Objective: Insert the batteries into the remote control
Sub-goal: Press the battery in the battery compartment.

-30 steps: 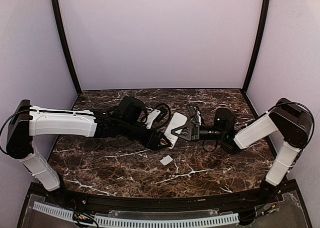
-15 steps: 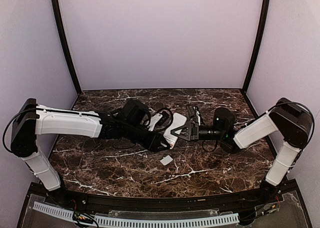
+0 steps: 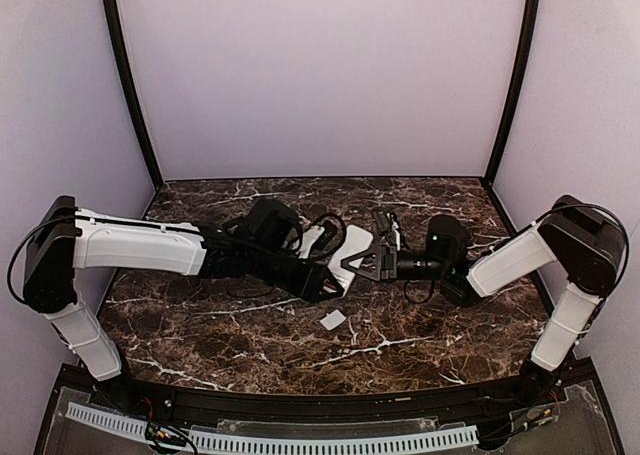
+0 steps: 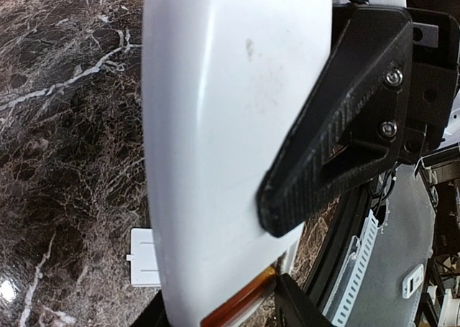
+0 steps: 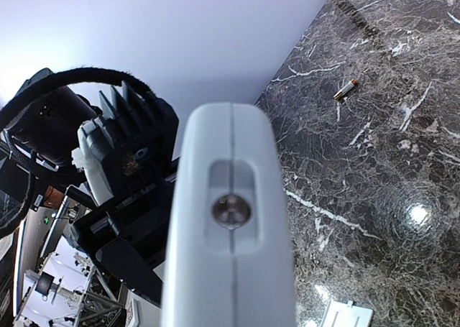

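Dark marble tabletop, shiny, hard. Slim white plastic remote control held up above it, smooth plain back showing: looks light, stiff, slippery; grip long edges. Right pincer clamped on it. Left pincer is part open by tiny orange battery. Second small orange battery lies far off on tabletop.

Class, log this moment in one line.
right claw: holds remote control | left claw: battery at its end | spare battery: on table

remote control above table, battery on table
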